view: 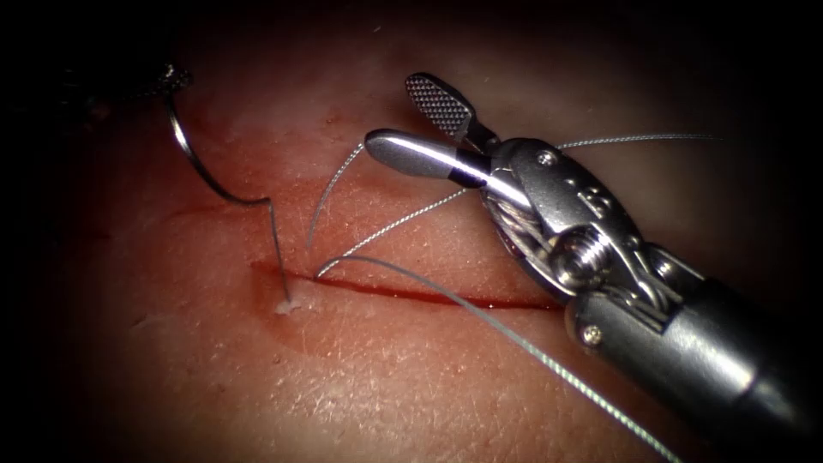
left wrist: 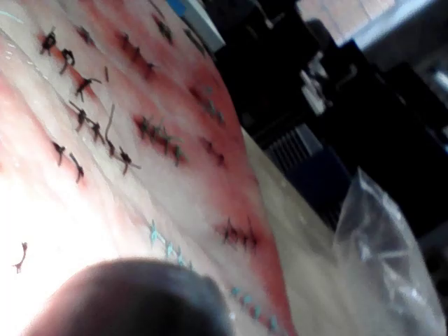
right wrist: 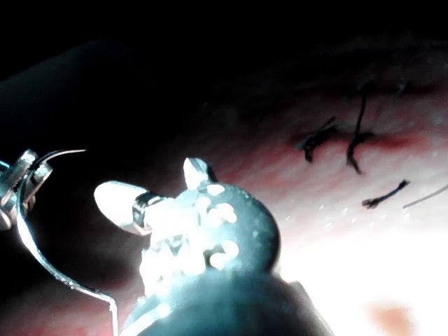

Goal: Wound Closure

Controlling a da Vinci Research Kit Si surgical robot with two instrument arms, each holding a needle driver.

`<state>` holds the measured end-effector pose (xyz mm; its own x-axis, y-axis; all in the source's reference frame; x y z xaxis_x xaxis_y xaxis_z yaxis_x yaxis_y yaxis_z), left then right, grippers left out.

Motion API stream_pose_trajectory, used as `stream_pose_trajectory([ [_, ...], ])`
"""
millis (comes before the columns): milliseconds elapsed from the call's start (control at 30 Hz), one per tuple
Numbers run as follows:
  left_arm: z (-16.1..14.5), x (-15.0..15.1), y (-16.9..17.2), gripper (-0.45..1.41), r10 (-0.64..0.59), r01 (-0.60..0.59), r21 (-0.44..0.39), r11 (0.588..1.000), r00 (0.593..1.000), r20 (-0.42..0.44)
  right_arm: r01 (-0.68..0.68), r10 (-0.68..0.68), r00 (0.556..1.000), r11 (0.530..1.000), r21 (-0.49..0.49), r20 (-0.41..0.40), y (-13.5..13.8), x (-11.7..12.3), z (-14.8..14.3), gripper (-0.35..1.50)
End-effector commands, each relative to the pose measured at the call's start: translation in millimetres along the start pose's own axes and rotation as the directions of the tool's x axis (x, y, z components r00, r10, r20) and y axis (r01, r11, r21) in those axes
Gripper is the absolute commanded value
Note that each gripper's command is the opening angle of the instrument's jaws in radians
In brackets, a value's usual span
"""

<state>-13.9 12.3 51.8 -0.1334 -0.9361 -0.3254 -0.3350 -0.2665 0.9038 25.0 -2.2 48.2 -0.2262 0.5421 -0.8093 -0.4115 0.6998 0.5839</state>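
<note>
Curved steel needle (view: 219,184) sits clamped in your left gripper (view: 171,81) near its tip; your right gripper (view: 403,116) gapes empty above pale thread (view: 480,317); keep strands untangled.

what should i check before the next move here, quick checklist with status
1. Right tool jaws open, holding nothing: ok.
2. Needle held near one end by the left tool at the dim upper left: ok.
3. Whether the needle's other end is in the tissue at the cut: no, it is clear.
4. Thread runs through the cut, loose strands near the right tool: ok.
5. Thread free of the right jaws: cannot tell.
</note>
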Motion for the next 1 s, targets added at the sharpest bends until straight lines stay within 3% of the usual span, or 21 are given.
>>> stream_pose_trajectory([
  [33,0.6,-0.9,-1.2,-0.45,-0.001,0.001,0.009,1.000,1.000,0.001,0.034,-0.034,0.999,0.999,0.016,-0.011,0.0,2.2,1.0,1.08],
  [100,0.3,-1.3,-1.9,-0.45,0.053,-0.053,0.021,0.998,0.999,0.009,0.068,-0.067,0.997,0.997,0.045,-0.024,-0.1,3.6,1.1,1.08],
  [133,0.1,-1.6,-2.3,-0.45,0.088,-0.089,0.045,0.995,0.996,0.017,0.061,-0.059,0.997,0.996,0.061,-0.039,-0.2,4.7,1.0,1.00],
  [167,-0.2,-2.3,-3.3,-0.45,0.174,-0.178,0.118,0.977,0.984,0.046,0.055,-0.052,0.998,0.995,0.078,-0.045,-0.5,6.3,1.0,0.24],
  [233,-0.4,-2.7,-4.2,-0.45,0.284,-0.292,0.167,0.942,0.956,0.070,0.050,-0.047,0.998,0.996,0.069,-0.043,-1.0,6.8,1.2,0.24],
  [333,-0.5,-3.3,-5.5,-0.45,0.478,-0.488,0.206,0.848,0.873,0.100,0.054,-0.052,0.998,0.997,0.049,-0.045,-1.7,6.1,1.4,0.17],
  [433,-0.5,-3.6,-7.0,-0.45,0.523,-0.535,0.259,0.804,0.844,0.121,0.071,-0.070,0.997,0.997,0.026,-0.042,-2.0,4.0,1.9,0.12],
  [500,-0.3,-3.3,-7.3,-0.45,0.525,-0.539,0.261,0.801,0.841,0.128,0.021,-0.022,0.999,0.999,0.031,0.035,-2.7,1.5,2.3,0.05],
  [533,-0.2,-3.1,-6.9,-0.45,0.528,-0.542,0.260,0.799,0.839,0.129,-0.026,0.023,0.990,0.999,0.022,0.139,-3.5,-0.4,2.7,0.04],
  [567,-0.2,-3.1,-6.9,-0.45,0.528,-0.542,0.260,0.799,0.839,0.129,-0.026,0.023,0.990,0.999,0.022,0.139,-3.5,-0.4,2.7,0.04],
  [600,-0.1,-3.0,-6.4,-0.45,0.533,-0.547,0.260,0.796,0.836,0.130,-0.021,0.017,0.975,1.000,0.018,0.219,-4.2,-2.1,2.9,0.02],
  [667,0.0,-3.0,-5.9,-0.45,0.536,-0.551,0.260,0.793,0.834,0.131,-0.021,0.016,0.958,1.000,0.015,0.287,-4.7,-3.9,2.9,0.00],
  [700,0.1,-3.0,-5.8,-0.45,0.538,-0.552,0.263,0.792,0.833,0.129,-0.022,0.017,0.938,1.000,0.011,0.345,-5.2,-6.1,2.7,-0.05],
  [900,-0.1,-3.1,-5.9,-0.45,0.569,-0.584,0.259,0.769,0.811,0.137,-0.024,0.020,0.884,1.000,0.002,0.467,-6.7,-11.4,1.5,-0.05],
  [1000,-0.1,-3.0,-5.9,-0.45,0.569,-0.584,0.259,0.769,0.811,0.137,-0.028,0.028,0.871,1.000,-0.006,0.490,-6.4,-11.7,1.3,-0.05],
])
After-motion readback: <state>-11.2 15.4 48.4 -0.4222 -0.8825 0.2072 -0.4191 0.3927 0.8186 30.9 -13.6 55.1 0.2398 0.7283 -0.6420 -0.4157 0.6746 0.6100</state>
